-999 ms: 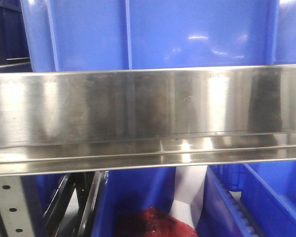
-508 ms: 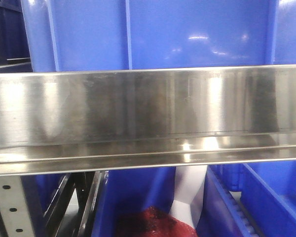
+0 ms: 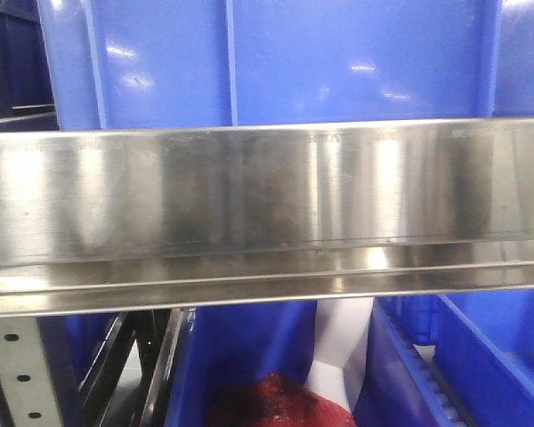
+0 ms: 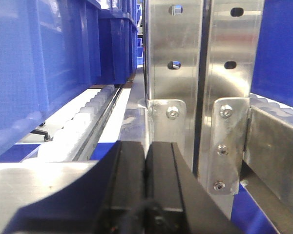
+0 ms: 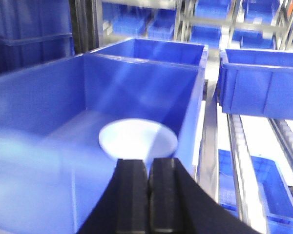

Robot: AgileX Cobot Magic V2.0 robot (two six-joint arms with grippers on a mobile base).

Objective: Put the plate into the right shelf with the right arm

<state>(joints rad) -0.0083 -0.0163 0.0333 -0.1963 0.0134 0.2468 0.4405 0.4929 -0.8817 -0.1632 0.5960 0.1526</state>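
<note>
The white plate point(image 5: 137, 138) lies flat on the floor of a large blue bin point(image 5: 49, 112) on the steel shelf, seen in the right wrist view. My right gripper point(image 5: 149, 162) is shut and empty, just above and in front of the plate's near rim, not touching it. My left gripper point(image 4: 146, 146) is shut and empty, close to the shelf's perforated steel upright point(image 4: 173, 73). In the front view the shelf's wide brushed steel rail point(image 3: 267, 205) fills the middle, with a blue bin point(image 3: 276, 62) above it. Neither gripper shows in the front view.
More blue bins point(image 5: 261, 83) stand to the right and behind on roller tracks point(image 5: 239, 141). In the front view a red object point(image 3: 276, 400) lies in a lower blue bin. A row of blue bins point(image 4: 49, 63) lines the left of the left wrist view.
Only the reflections on the steel rail and on the blue bin above it have shifted slightly. Nothing else in the front view has moved.
</note>
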